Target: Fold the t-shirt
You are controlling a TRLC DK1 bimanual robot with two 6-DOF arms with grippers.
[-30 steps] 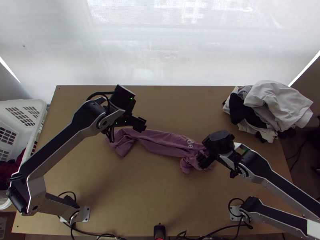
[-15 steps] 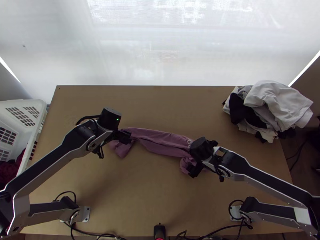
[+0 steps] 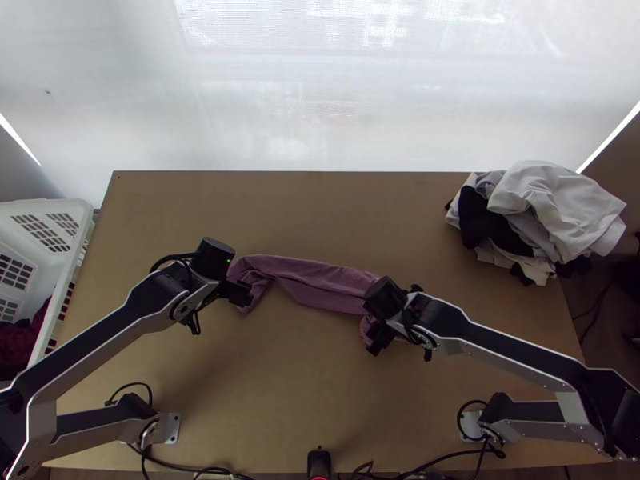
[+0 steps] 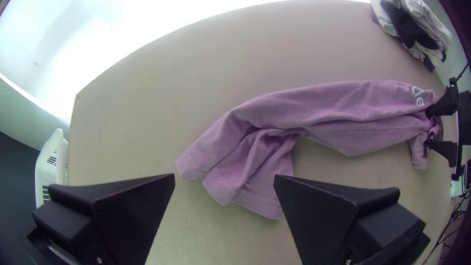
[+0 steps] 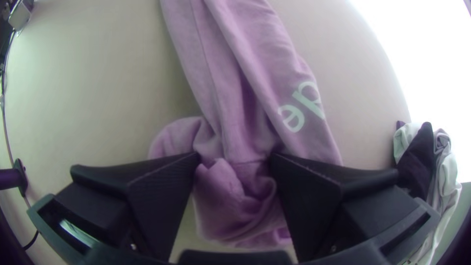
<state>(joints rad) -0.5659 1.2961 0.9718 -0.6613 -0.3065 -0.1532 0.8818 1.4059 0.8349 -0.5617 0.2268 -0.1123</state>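
My left gripper [image 3: 238,293] is at the left end of the pink-purple t-shirt [image 3: 316,282]. In the left wrist view the left gripper [image 4: 224,177] is open, fingers wide apart, with the shirt's left end [image 4: 245,181] past its tips. The shirt lies in a long, narrow, loosely bunched strip, its left end bent toward the table's near edge. My right gripper [image 3: 392,318] is over the other end. In the right wrist view the right gripper [image 5: 235,156] stands open around bunched cloth [image 5: 235,191], close beside the white lettering [image 5: 301,105].
A heap of white, grey and black clothes [image 3: 552,212] lies at the table's far right corner. A white basket [image 3: 68,280] with dark red cloth stands at the left edge. Bare tabletop [image 3: 272,384] stretches between the shirt and the near edge.
The left gripper has come down and leftward from above the shirt, toward the table's near edge. My right gripper has shifted left along the shirt's end. The shirt looks nearly unmoved.
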